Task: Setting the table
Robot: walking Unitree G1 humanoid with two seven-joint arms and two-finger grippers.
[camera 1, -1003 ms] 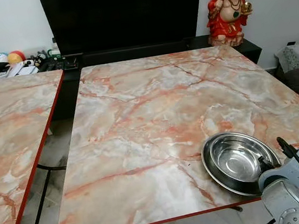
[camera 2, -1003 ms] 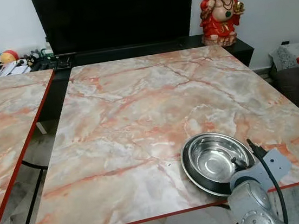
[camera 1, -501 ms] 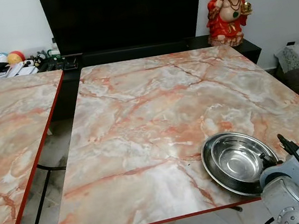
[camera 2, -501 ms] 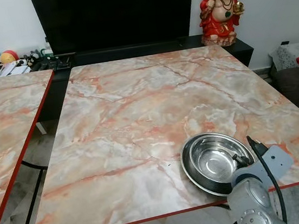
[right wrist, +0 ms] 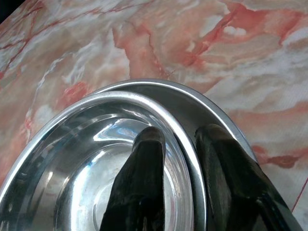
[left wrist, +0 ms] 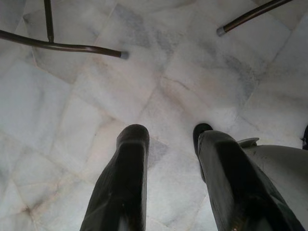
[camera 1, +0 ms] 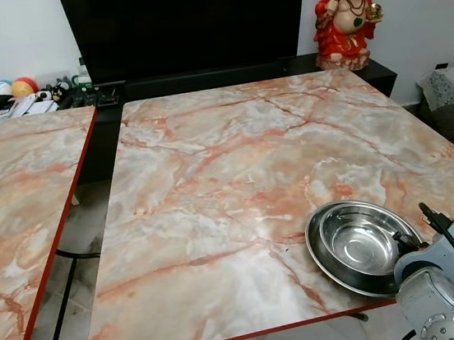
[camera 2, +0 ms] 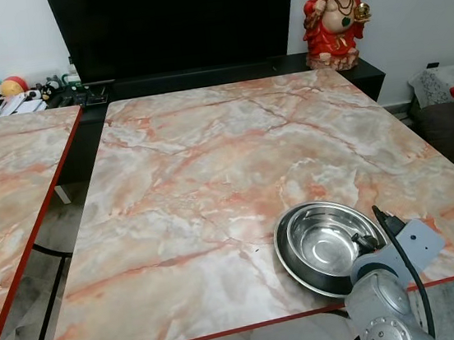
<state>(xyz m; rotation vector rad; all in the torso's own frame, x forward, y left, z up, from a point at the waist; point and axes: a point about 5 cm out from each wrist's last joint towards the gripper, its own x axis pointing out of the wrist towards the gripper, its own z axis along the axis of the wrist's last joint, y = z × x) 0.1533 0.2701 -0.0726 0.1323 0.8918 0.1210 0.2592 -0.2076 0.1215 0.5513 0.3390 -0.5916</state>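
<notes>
Right gripper (right wrist: 180, 144) is pinching the steel bowl (camera 1: 362, 241) rim, one finger inside, plate (right wrist: 216, 125) underneath. Looks like placing; next, let go and back off.

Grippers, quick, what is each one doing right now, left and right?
Left gripper: open, holding nothing, above the floor.
Right gripper: fingers astride the rim of the inner steel bowl; grip cannot be told.

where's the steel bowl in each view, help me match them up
Left eye: steel bowl sits in a steel plate at the near right table corner.
Right eye: same corner, bowl.
Left wrist: floor tiles and the idle left gripper.
Right wrist: right gripper straddles the bowl's rim.
Shared landmark: the plate under the bowl.
</notes>
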